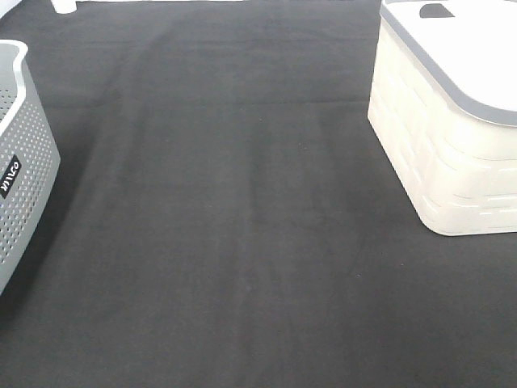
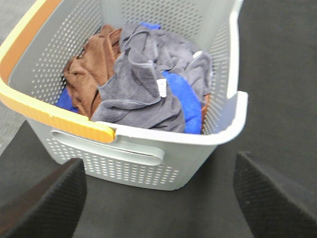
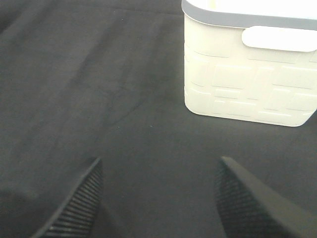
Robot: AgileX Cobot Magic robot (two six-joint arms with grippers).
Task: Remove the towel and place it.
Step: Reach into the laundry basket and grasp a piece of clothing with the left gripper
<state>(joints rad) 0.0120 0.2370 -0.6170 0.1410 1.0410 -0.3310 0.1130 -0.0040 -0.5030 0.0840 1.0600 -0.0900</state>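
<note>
- Grey-purple terry, that's the towel [image 2: 141,94]. It's lying on top of the pile inside the grey basket [image 2: 148,163], draping over a blue cloth [image 2: 185,99], with a brown cloth [image 2: 86,74] bunching beside it.
- Noting it. What are the left fingers [image 2: 54,203] doing?
- They're standing wide apart, holding nothing, hovering outside the basket's near wall above the black table [image 1: 242,202]. The right fingers [image 3: 74,208] are standing apart and empty too, facing the white basket [image 3: 247,84].
- So the pick isn't starting yet. I'm guessing the white one is where it's going?
- Probably, but I'm only judging from the layout. For the grab I'm suggesting coming in over the rim and dropping onto the raised fold near the white tag [image 2: 162,88], where the cloth is bunching highest.
- Why there?
- Pinching a ridge is giving the fingers one cloth only. Going deep or toward the far side is risking the blue one coming along, since they're overlapping.
- And the orange rim strip [image 2: 59,116]?
- I'm keeping clear of it on the way down. Then I'm lifting straight up, high enough that the trailing corner is clearing the wall before swinging across.
- Neither arm is showing in the high view, so I'm flagging that.
- Fine, moving on.
</note>
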